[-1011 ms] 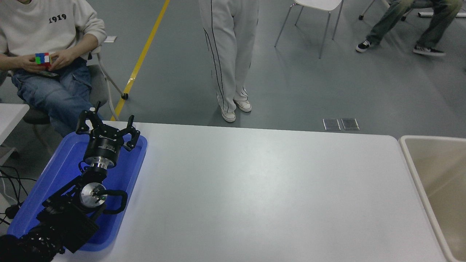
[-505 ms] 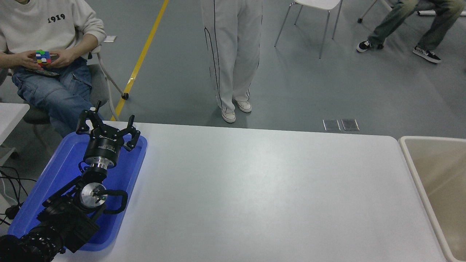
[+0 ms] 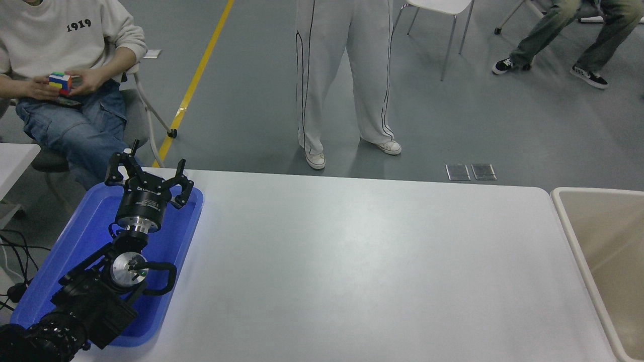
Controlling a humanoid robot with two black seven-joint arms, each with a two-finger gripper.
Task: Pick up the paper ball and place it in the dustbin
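**Left arm parked over blue tray, dustbin at far right**

Parked at lower left: left arm, reaching up and away from the camera over a blue tray point(image 3: 80, 236). Left gripper point(image 3: 149, 176) at the arm's tip, fingers point(image 3: 182, 187) spread wide, nothing between them, hovering above the tray's far end near its far rim. Tray resting on the white table point(image 3: 352, 261) at its left edge, directly beneath the gripper and the arm behind it.

Beyond the gripper and to its left, off the table: a seated person point(image 3: 60, 60) in a pale sweatshirt and blue jeans, turning a coloured puzzle cube point(image 3: 60, 83) in both hands. Farther beyond and to the gripper's right: a standing person point(image 3: 342, 75) in pale trousers with dark side stripes and white shoes, just past the table's far edge. Beside that person, a yellow floor line point(image 3: 201, 65) running away from the gripper's side. Still farther right and well beyond: a white chair point(image 3: 432, 20) and the legs of another seated person point(image 3: 558, 35).

Well apart from the gripper, across the whole bare stretch of tabletop: the dustbin point(image 3: 568, 221), beige with a pale rounded rim, standing against the table's right end, only partly in frame. No sign of the paper ball anywhere on show; whereabouts impossible to tell. Right arm out of view.
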